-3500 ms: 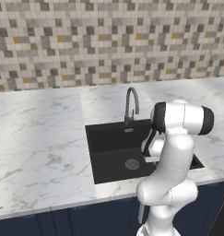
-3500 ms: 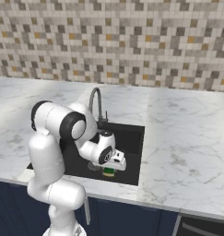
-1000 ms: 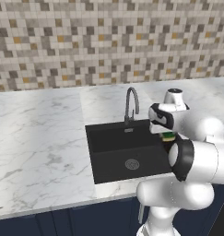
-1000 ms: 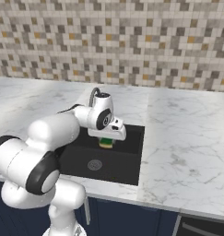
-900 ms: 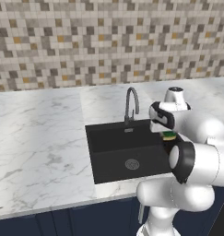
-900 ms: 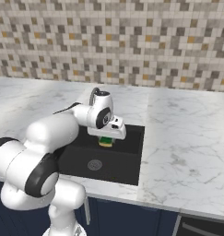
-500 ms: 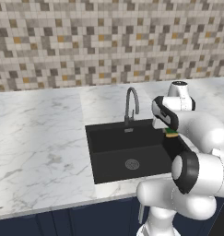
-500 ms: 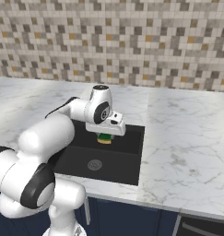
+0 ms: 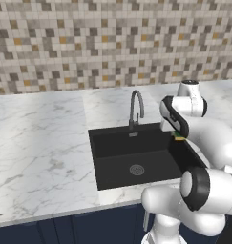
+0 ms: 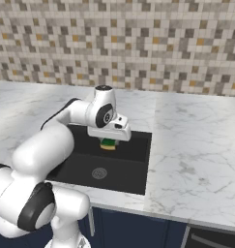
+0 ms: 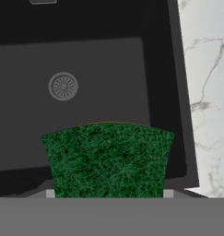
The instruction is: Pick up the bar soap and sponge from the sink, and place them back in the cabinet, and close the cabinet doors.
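Right base view: gripper (image 10: 109, 142) fingers pinch the sponge (image 10: 108, 144) above the sink (image 10: 136, 170).

sponge (image 9: 179, 138) above black sink (image 9: 100, 159), faucet (image 9: 136, 108)

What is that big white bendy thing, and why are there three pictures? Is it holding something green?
That is a robot arm. Two cameras ride behind it, one to its left and one to its right, so you see one kitchen from two sides. The third camera sits on its hand and looks down. Its gripper is shut on the sponge, green with a yellow edge, held up above the black sink. Beside the sink is a marble counter, and a grey faucet curves over it.
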### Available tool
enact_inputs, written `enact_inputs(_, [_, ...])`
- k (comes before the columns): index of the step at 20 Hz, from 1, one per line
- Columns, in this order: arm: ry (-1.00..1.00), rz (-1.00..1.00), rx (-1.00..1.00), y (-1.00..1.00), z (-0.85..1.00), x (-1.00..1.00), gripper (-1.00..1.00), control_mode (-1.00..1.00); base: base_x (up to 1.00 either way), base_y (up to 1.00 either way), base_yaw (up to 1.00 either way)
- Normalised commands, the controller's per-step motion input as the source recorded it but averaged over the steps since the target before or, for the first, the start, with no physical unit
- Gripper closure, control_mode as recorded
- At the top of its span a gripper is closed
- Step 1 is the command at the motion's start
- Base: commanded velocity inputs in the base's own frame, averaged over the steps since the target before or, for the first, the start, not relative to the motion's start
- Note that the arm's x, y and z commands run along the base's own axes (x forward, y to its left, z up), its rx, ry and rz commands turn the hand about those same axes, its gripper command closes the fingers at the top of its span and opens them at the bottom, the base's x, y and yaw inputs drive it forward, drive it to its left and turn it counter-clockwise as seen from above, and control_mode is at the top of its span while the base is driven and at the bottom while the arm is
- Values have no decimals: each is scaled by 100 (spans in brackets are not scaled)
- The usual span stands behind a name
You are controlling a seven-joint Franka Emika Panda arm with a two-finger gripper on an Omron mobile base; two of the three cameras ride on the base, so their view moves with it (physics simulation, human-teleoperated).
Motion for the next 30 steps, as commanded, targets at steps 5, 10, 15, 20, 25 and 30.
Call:
enact_inputs(5, [0, 0, 0, 0, 13, -20, 100, -100, 0, 0, 0])
enact_inputs(10, [0, 0, -1, 1, 11, -15, 100, -100, 0, 0, 0])
enact_inputs(15, [0, 0, 0, 0, 13, -28, 100, -100, 0, 0, 0])
enact_inputs(20, [0, 0, -1, 0, 19, -25, 100, -100, 0, 0, 0])
enact_inputs(25, [0, 0, -1, 3, 38, -18, 100, -100, 0, 0, 0])
enact_inputs(30, [0, 0, 0, 6, 44, -17, 100, -100, 0, 0, 0])
